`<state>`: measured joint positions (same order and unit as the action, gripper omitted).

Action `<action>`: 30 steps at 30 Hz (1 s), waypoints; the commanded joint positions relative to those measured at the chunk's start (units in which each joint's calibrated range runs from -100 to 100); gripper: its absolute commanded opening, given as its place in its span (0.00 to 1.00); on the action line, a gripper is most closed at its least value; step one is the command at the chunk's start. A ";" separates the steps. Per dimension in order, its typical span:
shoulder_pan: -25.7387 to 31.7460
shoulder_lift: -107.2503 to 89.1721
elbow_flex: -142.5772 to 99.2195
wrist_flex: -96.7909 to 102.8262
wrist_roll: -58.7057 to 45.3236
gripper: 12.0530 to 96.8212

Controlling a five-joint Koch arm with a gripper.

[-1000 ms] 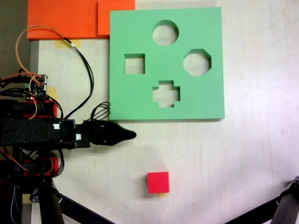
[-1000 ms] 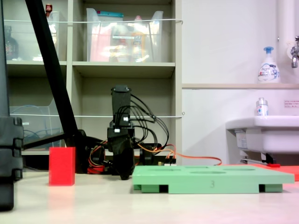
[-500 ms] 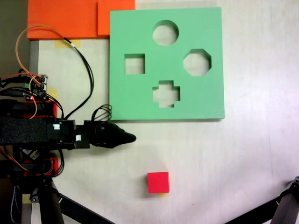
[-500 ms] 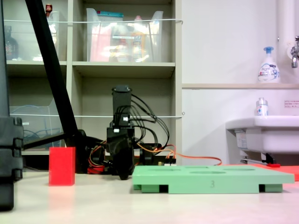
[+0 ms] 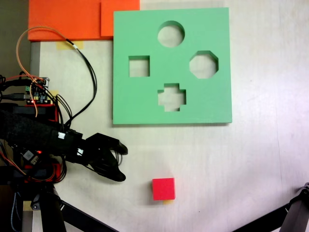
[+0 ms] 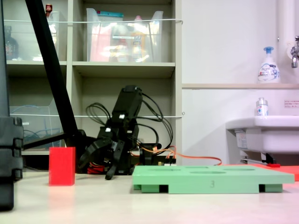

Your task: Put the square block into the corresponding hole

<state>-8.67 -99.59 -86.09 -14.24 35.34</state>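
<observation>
A pale table [image 5: 251, 159] carries a green board [image 5: 145, 104] with four cutouts, lying flat. A red cube [image 5: 163, 188] sits on bare tabletop, well apart from the board. Orange foam sheets [image 5: 65, 19] lie at one corner, touching the board's edge.

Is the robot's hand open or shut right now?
Open. In both fixed views the hand has its two fingers spread with a clear gap, holding nothing; the square block sits apart.

Seen from above, the square block [image 5: 163, 188] sits at six o'clock of the foam board [image 5: 145, 101] (well apart); the gripper [image 5: 121, 163] lies at the block's nine o'clock.
</observation>
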 commanded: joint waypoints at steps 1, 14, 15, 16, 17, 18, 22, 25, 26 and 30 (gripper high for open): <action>0.05 -0.41 9.02 -29.04 4.15 0.41; 0.73 31.01 77.61 -81.33 6.25 0.62; 0.73 33.53 79.31 -81.42 5.32 0.66; 0.68 35.90 80.80 -81.42 4.59 0.70; 0.59 38.00 82.30 -81.42 3.91 0.73; 0.24 40.09 83.49 -81.42 3.27 0.76; -0.68 50.15 90.07 -81.42 2.00 0.81; -1.07 57.97 94.76 -81.33 1.56 0.82; -1.12 60.34 96.06 -81.33 1.56 0.82; -1.37 71.80 100.24 -81.33 1.22 0.82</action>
<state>-9.84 -30.37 10.04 -93.73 37.14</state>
